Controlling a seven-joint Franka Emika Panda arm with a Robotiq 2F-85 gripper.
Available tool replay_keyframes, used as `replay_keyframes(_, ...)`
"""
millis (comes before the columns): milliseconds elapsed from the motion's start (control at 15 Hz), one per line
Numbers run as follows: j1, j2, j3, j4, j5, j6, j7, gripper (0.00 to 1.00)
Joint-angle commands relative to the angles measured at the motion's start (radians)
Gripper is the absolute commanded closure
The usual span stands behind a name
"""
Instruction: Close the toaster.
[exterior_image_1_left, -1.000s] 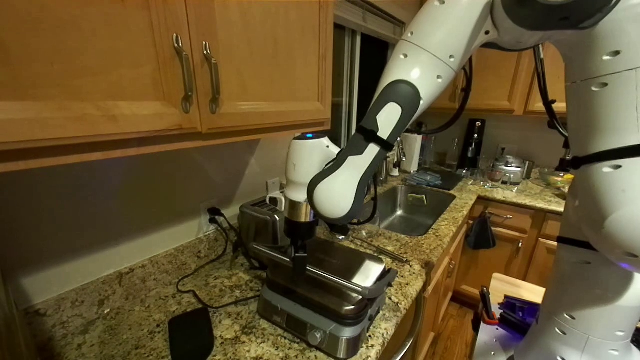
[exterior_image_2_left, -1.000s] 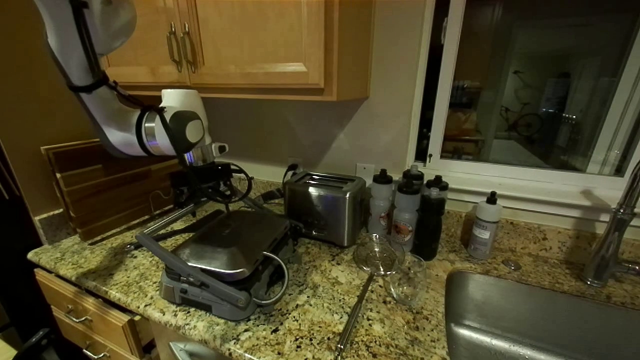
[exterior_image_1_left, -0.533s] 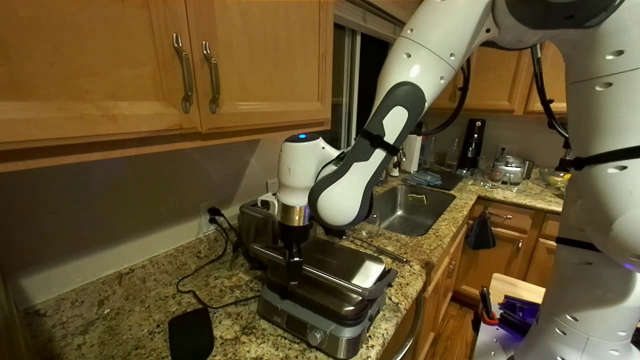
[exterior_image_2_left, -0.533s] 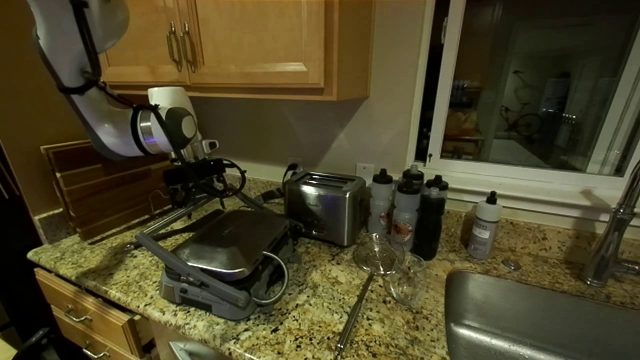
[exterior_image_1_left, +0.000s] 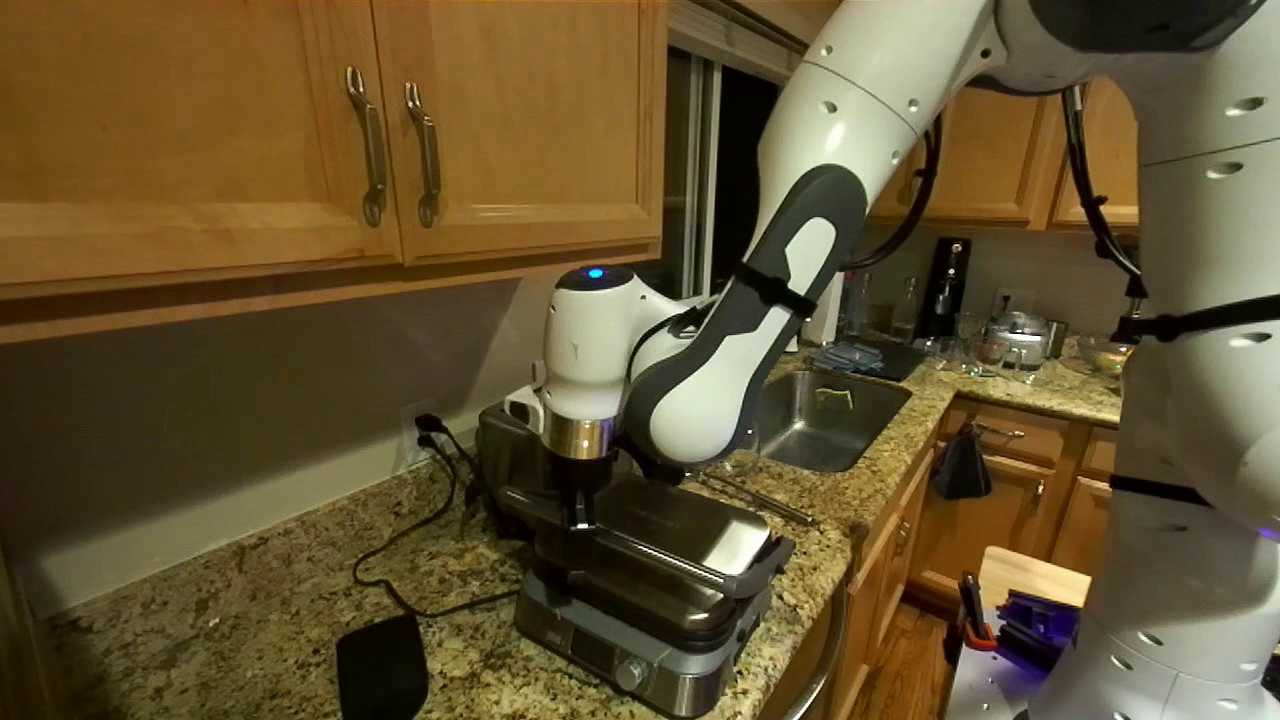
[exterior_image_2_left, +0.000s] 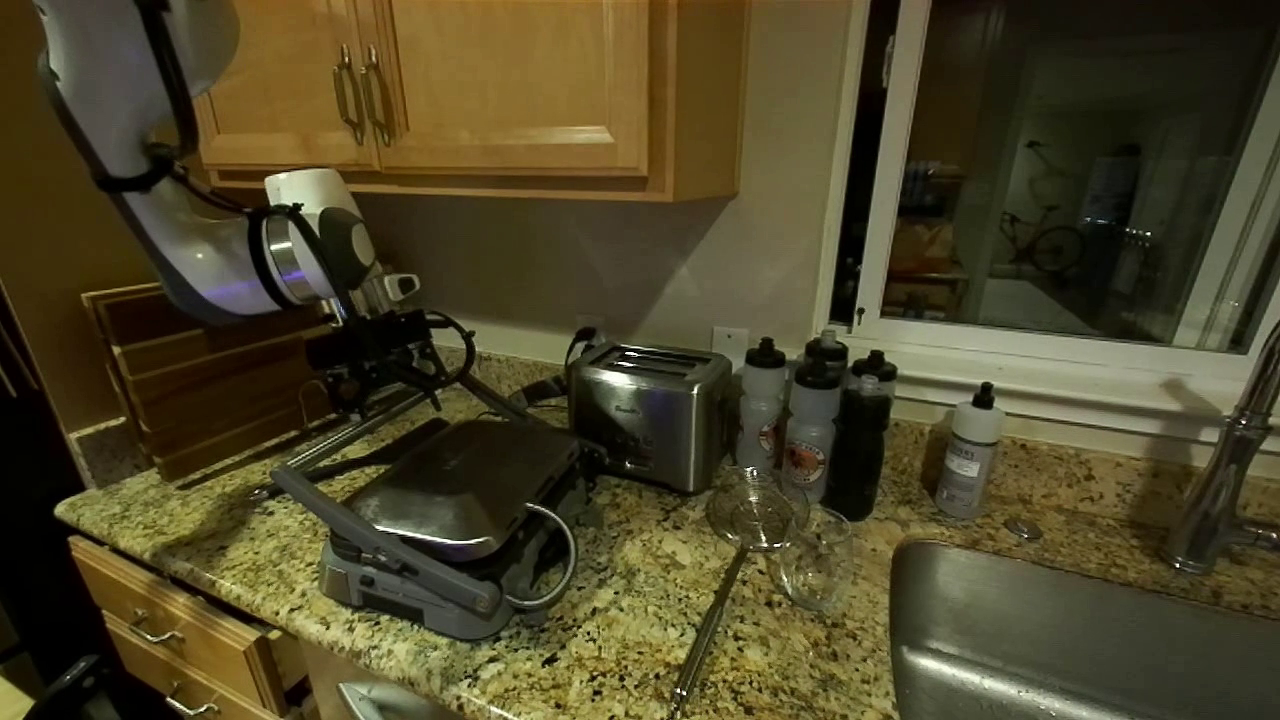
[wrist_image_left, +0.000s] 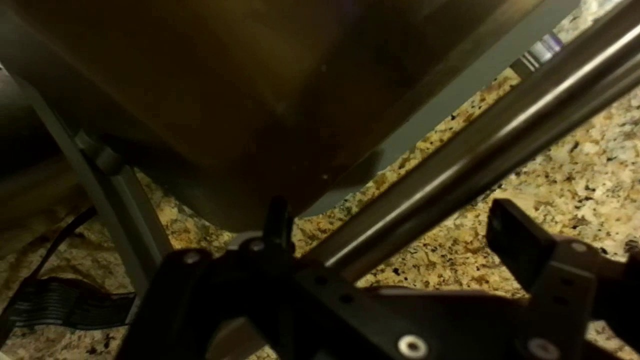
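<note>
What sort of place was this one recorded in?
A kitchen, probably in a home: a metal sink, wooden wall cabinets and a contact grill all point that way.

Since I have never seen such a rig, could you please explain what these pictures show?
The white machine is a robot arm, ending in a black two-fingered tool. The exterior views look on from outside; the wrist view looks down from the arm's wrist. On the granite counter are a clamshell grill, a slot toaster, squeeze bottles and a glass, with a sink alongside. The tool's fingers are open near the grill's bar handle; nothing is gripped. Whether they touch it is unclear.
</note>
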Motion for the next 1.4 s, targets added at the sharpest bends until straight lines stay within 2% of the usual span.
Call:
replay_keyframes(0, 0.050, -0.078, -0.038, -0.035, -0.092, -0.033, 0.097, 0.00)
replay_keyframes(200, 0.056, -0.105, -0.039, -0.037, -0.159, -0.051, 0.151, 0.00)
replay_keyframes(400, 0.045, -0.148, -0.023, -0.044, -0.149, -0.101, 0.151, 0.00)
replay_keyframes(933, -0.040, -0.385, -0.027, -0.112, -0.008, -0.196, 0.140, 0.00)
replay_keyframes(1333, -0.122, -0.565, -0.091, -0.198, 0.153, -0.280, 0.069, 0.00)
